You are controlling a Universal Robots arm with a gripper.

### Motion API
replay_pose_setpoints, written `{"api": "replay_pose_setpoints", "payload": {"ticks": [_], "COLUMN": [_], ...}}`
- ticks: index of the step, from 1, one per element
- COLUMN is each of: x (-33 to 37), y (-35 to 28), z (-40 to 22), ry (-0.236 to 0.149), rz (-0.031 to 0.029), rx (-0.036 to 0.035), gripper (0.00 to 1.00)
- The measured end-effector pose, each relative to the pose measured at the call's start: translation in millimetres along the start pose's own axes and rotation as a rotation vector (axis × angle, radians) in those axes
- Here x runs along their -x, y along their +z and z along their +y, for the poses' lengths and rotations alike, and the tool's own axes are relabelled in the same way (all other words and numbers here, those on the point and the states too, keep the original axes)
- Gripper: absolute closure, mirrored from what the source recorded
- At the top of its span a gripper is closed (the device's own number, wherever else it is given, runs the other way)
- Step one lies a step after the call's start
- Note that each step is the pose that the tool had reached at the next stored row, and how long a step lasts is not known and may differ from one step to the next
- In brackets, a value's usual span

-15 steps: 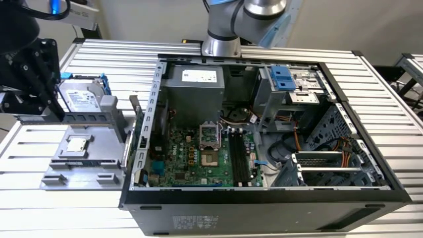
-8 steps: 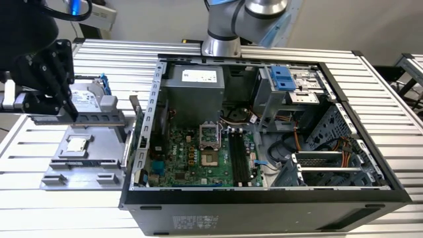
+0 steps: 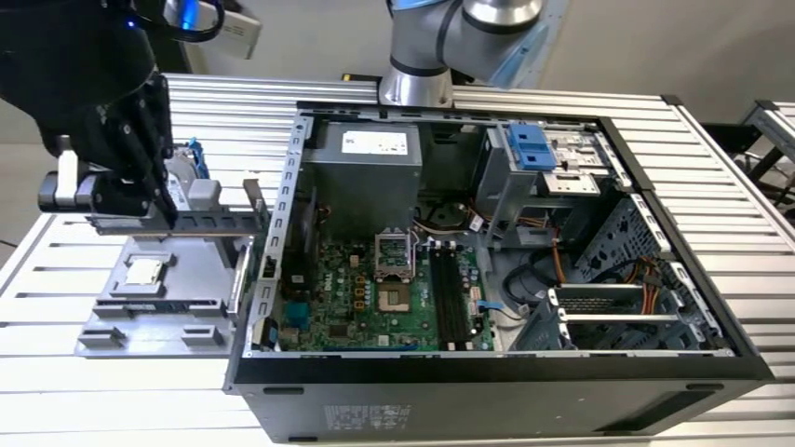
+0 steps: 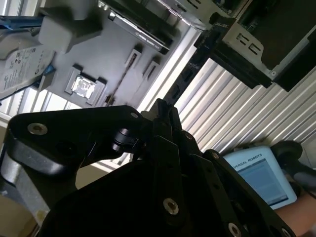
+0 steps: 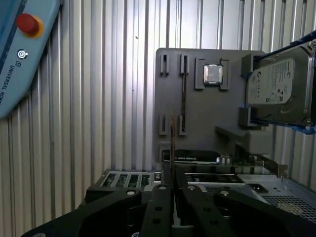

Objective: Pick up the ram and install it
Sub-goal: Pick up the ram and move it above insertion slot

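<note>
Pick step, looks like the lift-out. The gripper [image 3: 128,216] hangs over the grey tray [image 3: 125,337] on the worktop [image 3: 74,400], at the exterior view's left of the open case [image 3: 497,396]. Fingers [image 5: 157,197] are clenched on the ram [image 5: 171,148]. In the first wrist view it runs edge-on out from between them. In the exterior view it reads as a dark bar well above the tray floor, apart from it I think. Install not started: the long black slots [image 3: 445,298] on the motherboard look bare. My call: the next move needs the stick kept level and edge-down, squared to a slot, clearing the case wall.
</note>
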State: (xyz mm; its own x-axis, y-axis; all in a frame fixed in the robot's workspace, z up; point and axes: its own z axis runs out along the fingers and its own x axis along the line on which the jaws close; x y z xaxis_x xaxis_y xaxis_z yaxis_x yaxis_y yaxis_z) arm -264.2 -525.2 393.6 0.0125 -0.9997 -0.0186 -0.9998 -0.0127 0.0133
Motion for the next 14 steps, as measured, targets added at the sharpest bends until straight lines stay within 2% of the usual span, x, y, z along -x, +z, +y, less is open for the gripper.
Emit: {"api": "replay_pose_setpoints", "payload": {"ticks": [14], "x": [-0.5], "y": [-0.5], "z": [-41.5], "ry": [0.0], "rz": [-0.0001], "rx": [0.0006], "gripper": [1.0]}}
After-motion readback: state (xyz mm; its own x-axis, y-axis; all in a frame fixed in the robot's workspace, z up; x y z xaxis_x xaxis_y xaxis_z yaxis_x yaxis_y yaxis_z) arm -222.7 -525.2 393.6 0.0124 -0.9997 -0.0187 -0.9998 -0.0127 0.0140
